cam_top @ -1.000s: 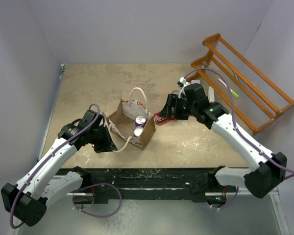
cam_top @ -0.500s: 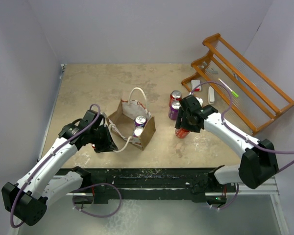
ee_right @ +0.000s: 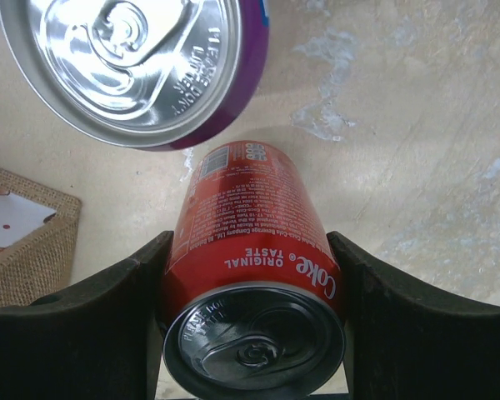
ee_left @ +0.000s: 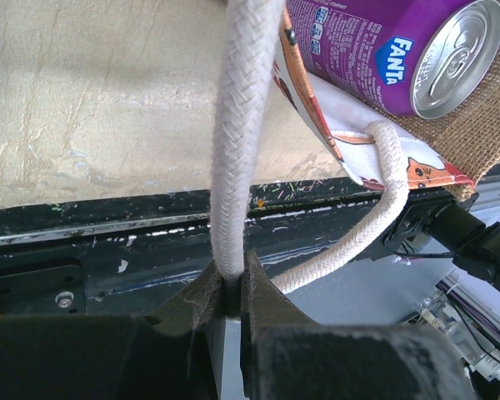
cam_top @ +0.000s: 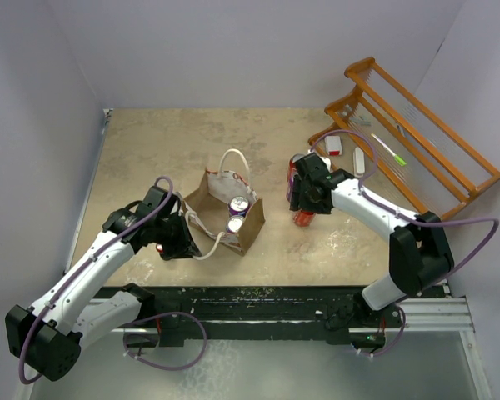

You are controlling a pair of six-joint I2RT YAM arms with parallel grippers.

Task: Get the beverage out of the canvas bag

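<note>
Left wrist view, nearest first: the left gripper (ee_left: pixel 231 293) has its fingers pressed together on the white handle (ee_left: pixel 237 125), whose cord runs taut straight ahead of the fingertips. Beyond the cord is the canvas bag (ee_left: pixel 358 146), with a purple Fanta can (ee_left: pixel 400 50) showing at its mouth.

Risk: a hard pull on the cord could tip the bag and spill that can toward the table edge (ee_left: pixel 108 200), which lies just ahead of the fingers.

The right gripper (ee_right: pixel 252 279) clamps a red Coke can (ee_right: pixel 250 221) near its top, outside the bag. A second purple can (ee_right: pixel 142 67) stands just past the fingertips, and the bag's corner is off the left finger.

Risk: a careless release or sideways swing could knock either one.

Open table (ee_right: pixel 417 125) lies ahead and off the right finger. Farther out, the wooden rack (cam_top: pixel 417 125) bounds it.
</note>
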